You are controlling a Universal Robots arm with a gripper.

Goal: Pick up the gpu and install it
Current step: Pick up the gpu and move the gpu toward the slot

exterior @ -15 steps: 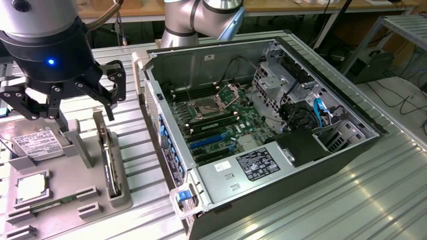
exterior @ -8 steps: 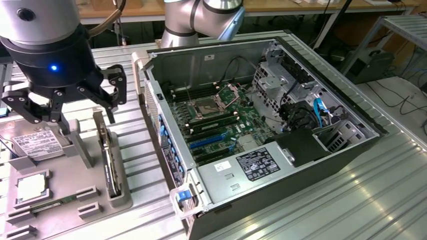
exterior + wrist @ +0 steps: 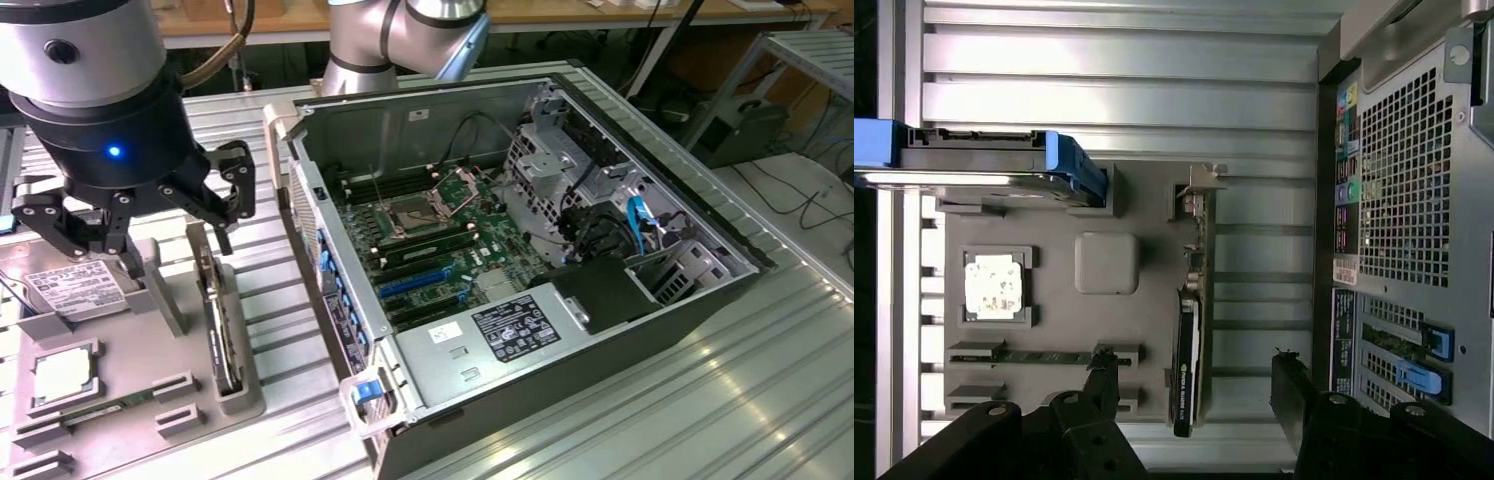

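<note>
Presently the end effector [image 3: 174, 250] hangs above the gray tray [image 3: 127, 355], its two fingers [image 3: 1104, 378] spread wide and nothing between them (in the wrist view they straddle the card, with clear air on either side). The gpu [image 3: 1187, 350] has not been lifted. It stands on its long edge in a slot along the tray's side that faces the open computer case [image 3: 534, 250]. Its silvery bracket [image 3: 1199, 200] points toward the tray's end where the hard drive [image 3: 984, 160] sits. The tray itself lies on the ribbed metal tabletop [image 3: 300, 340].

I judge that the card will handle as a light, stiff and thin thing, easy to lift but easy to harm. It is a circuit board with a black shroud over one face, and it could twist in the slot if pulled off-centre. The sensible place to take hold looks to be across the two flat faces near the middle of the raised long edge. That keeps clear of the bracket and of the connector edge down in the tray (the edge that has to stay clean for the slot in the case).
</note>
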